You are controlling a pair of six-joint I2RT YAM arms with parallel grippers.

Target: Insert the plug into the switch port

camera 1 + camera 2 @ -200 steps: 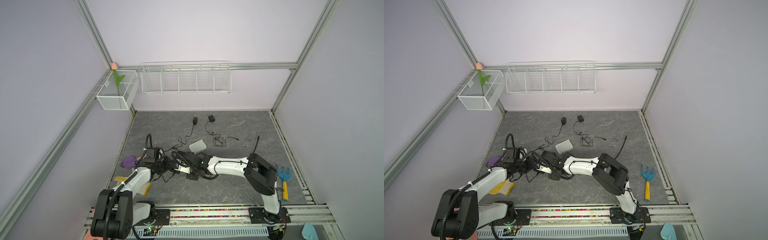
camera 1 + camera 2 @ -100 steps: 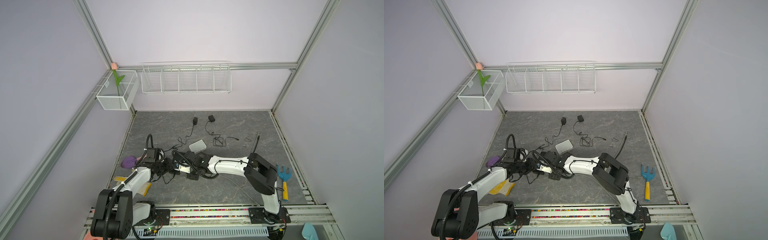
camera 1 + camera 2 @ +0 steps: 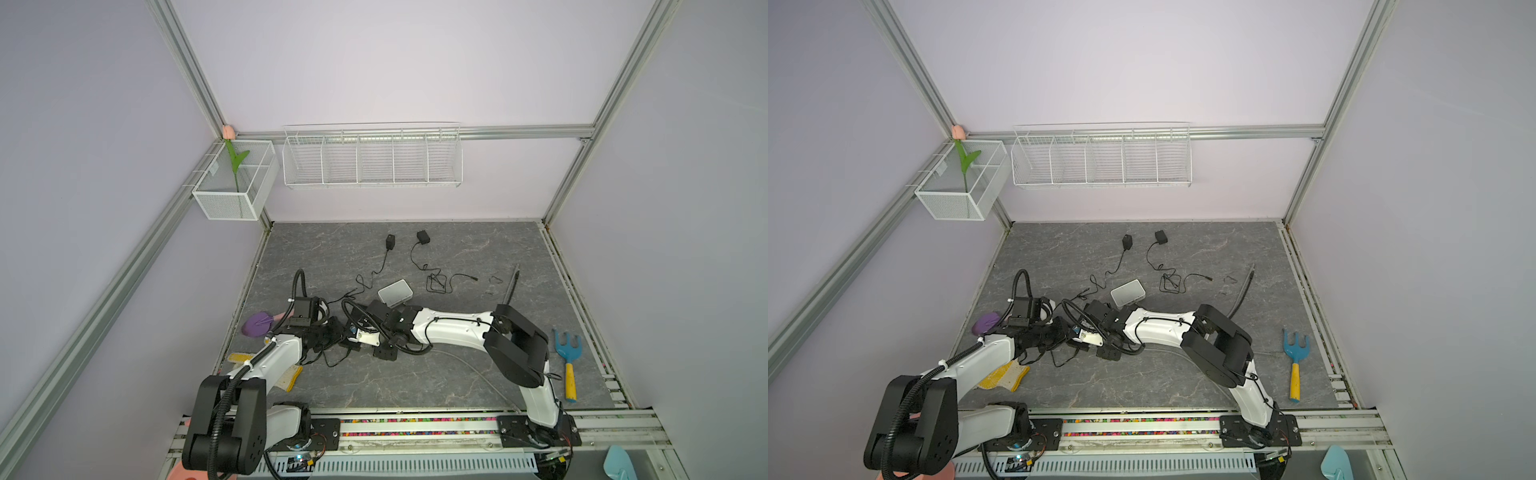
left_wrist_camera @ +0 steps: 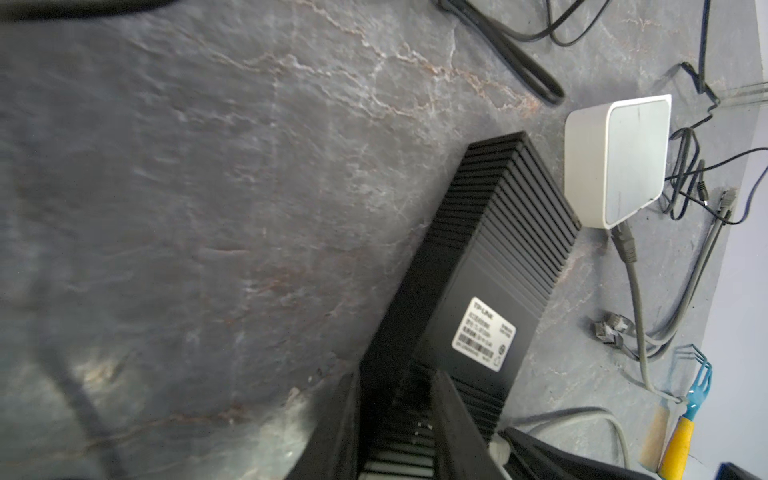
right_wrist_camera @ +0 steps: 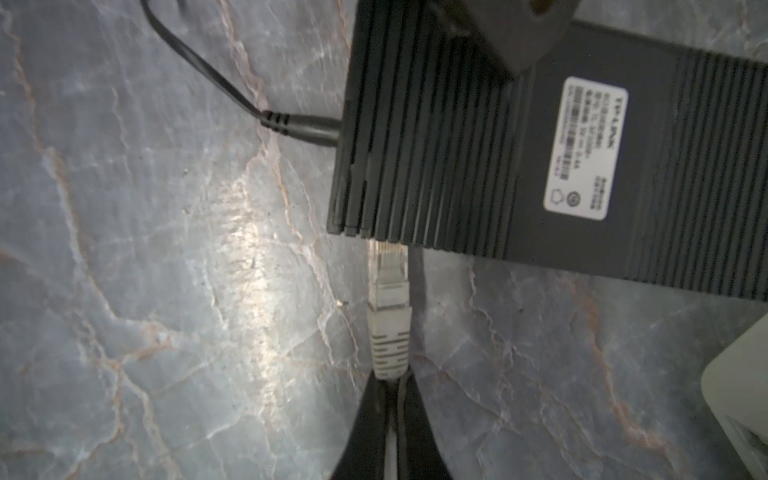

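Pinching the grey cable (image 5: 390, 449) just behind the plug's ribbed boot, the right gripper (image 5: 392, 380) is clenched tight and aims the plug (image 5: 388, 291) at a long side of the black switch (image 5: 457, 145). The plug's clear tip, gold contacts showing, meets the switch's lower edge near a corner; whether it sits inside a port cannot be told. A black power lead (image 5: 299, 126) is seated in the adjoining short side. The left gripper (image 4: 397, 376) grasps the switch by one end, a finger against each side, the white label facing up. In both top views the two grippers meet over the front-left part of the grey table (image 3: 415, 382). A white box (image 3: 395, 293) lies just behind them, and a blue rake (image 3: 567, 349) is well apart to the right.
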